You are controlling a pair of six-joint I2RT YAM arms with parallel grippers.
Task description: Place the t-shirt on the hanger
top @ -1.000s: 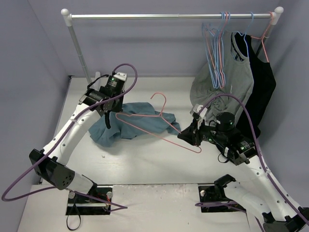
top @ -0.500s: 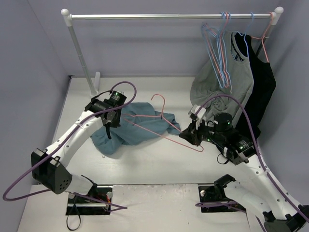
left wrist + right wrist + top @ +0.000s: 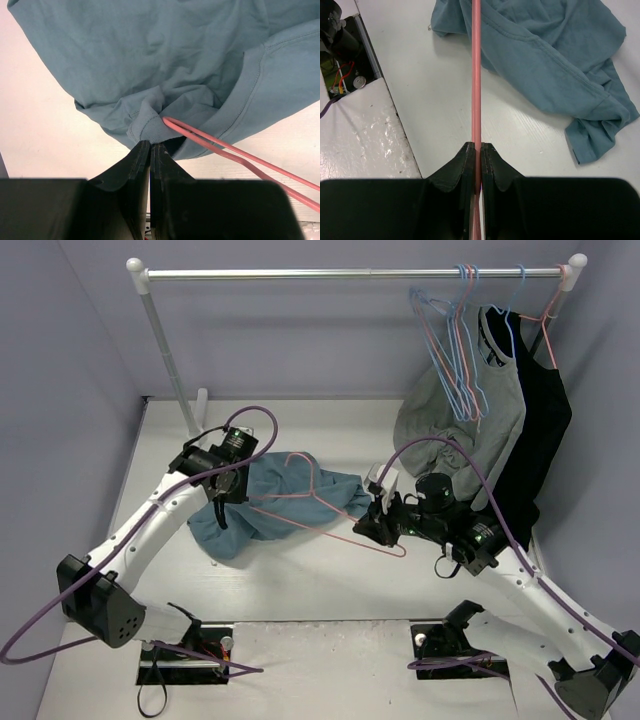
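T-shirt [image 3: 285, 502] cloth is a dusty teal-blue, crumpled in a soft heap on the white table [image 3: 300, 585], left of centre and between my two arms. In the left wrist view I see a stitched band curving across it, with seams and creases showing plainly. My left gripper [image 3: 150, 145] has its jaws pressed together on a small bunched fold at the shirt's edge. My right gripper [image 3: 477, 147] is clamped tight on the salmon-pink wire hanger [image 3: 476, 75], which reaches out over the shirt (the wire's far end shows on top of the cloth just beside the pinched fold).
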